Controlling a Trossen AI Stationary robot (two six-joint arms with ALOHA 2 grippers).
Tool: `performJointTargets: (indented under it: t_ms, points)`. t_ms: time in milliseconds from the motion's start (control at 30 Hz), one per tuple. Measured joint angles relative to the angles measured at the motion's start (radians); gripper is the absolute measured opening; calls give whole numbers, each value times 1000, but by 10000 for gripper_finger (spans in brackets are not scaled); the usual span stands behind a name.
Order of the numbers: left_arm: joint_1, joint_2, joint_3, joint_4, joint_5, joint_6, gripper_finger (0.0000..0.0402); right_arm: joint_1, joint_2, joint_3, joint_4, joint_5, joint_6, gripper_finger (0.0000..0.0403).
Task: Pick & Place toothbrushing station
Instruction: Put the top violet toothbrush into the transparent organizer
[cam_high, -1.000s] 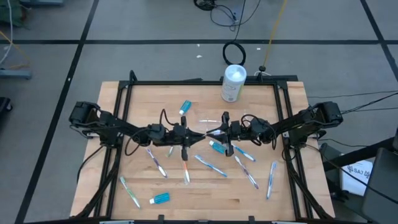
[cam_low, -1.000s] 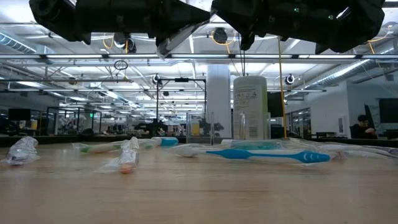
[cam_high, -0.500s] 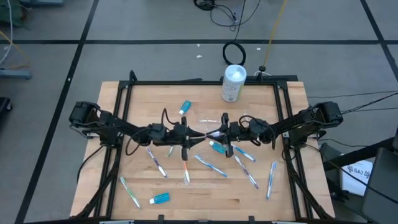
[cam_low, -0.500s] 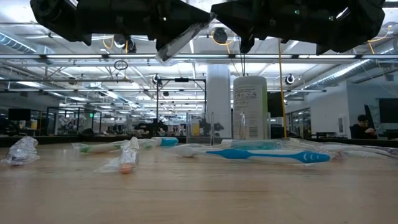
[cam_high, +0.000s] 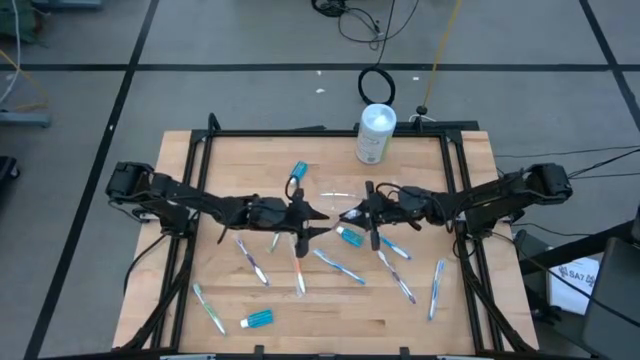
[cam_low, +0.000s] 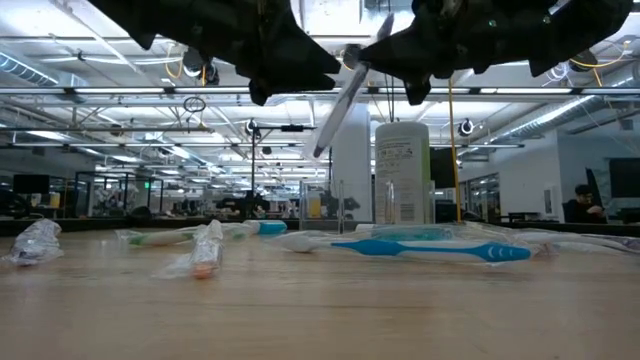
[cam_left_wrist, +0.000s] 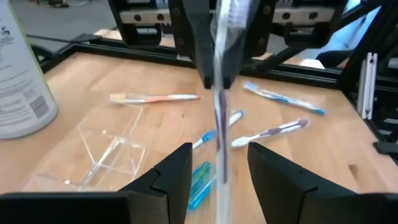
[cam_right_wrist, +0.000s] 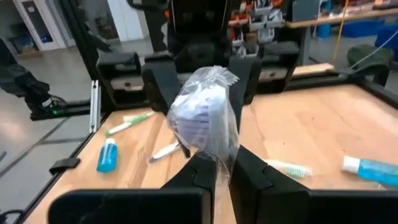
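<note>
at table level, nearest the low camera, a crinkly wrapped toothbrush (cam_low: 205, 250) and a blue toothbrush (cam_low: 430, 249) lie flat on the table (cam_low: 320, 310). above them i see both arms meeting over the table's middle. the right gripper (cam_high: 352, 213) has its fingers clamped on a bagged toothbrush (cam_right_wrist: 208, 121), pinching the clear wrap near the bristle end. the brush hangs tilted in the low view (cam_low: 345, 100), its long axis slanting down from the right fingers toward the left arm. the left gripper (cam_left_wrist: 217, 168) has its fingers apart, one on each side of the brush's lower length, which runs between them in the left wrist view; i cannot tell whether either pad touches it. so the brush lies straight ahead of the left fingers, already inside their gap, and the right arm is the one carrying it. i judge this a hand-over or a pull on the wrap: the left fingers need only close across the shaft. farther off on the table lie the clear plastic holder (cam_left_wrist: 109, 152), a blue toothpaste tube (cam_left_wrist: 200, 183) and more loose toothbrushes. at the far edge stands the white canister (cam_high: 375, 133).
</note>
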Motion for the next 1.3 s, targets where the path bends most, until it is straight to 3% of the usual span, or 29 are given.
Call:
performJointTargets:
  t_ms: [167,700,1167,1300]
  points:
    - [0,2,7,-3,0,-3,163,2,50,73,-100,3,10,13]
    - [9,2,6,-62,-4,-26,159,8,159,172,-79,52,-16,13]
    - [11,2,6,-70,-5,-23,24,8,160,173,-80,54,-25,32]
    - [12,2,6,-70,-5,-23,12,8,160,173,-87,54,-25,36]
